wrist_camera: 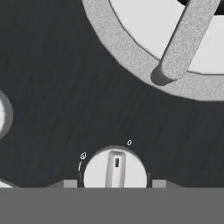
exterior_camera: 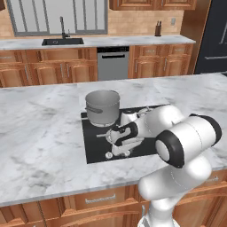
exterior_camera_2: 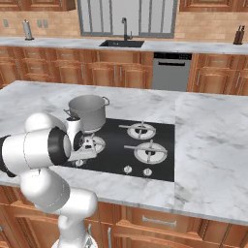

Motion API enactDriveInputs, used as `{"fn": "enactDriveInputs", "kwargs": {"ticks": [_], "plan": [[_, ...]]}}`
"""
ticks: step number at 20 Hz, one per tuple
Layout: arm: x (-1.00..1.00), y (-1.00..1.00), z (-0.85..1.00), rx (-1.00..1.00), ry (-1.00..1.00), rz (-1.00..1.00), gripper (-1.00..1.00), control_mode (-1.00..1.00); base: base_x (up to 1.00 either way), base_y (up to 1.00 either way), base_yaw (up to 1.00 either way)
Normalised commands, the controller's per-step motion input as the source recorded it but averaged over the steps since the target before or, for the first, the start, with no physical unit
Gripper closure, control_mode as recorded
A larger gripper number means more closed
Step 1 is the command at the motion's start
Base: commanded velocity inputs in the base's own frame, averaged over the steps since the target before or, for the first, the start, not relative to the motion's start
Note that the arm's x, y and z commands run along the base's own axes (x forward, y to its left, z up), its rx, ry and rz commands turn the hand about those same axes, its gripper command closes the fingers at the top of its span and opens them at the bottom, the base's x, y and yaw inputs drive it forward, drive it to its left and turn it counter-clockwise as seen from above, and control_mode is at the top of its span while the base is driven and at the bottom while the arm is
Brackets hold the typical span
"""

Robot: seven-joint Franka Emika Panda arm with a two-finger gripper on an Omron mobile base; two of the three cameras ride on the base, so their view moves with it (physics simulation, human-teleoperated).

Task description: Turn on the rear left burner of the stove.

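Hand view: gripper sits low over the stove, jaws spread either side of a white knob, tips just beside it, not clamped. Left base view: pot covers the rear left burner on the table.

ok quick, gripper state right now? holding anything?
Gripper: open, jaws standing either side of a white stove knob, not clamped on it. Holding nothing.
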Motion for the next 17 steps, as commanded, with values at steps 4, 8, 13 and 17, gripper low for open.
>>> {"fn": "enactDriveInputs", "kwargs": {"ticks": [4,8,13,17], "plan": [[0.0,0.0,-0.3,0.0,-0.04,0.77,1.0,-1.0,0.0,0.0,0.0],[0.0,0.0,-0.3,0.0,-0.1,0.88,1.0,-1.0,0.0,0.0,0.0],[0.0,0.0,-0.32,0.0,-0.08,0.91,1.0,-1.0,0.0,0.0,0.0],[0.0,0.0,-0.34,0.0,-0.08,0.86,1.0,-1.0,0.0,0.0,0.0]]}}
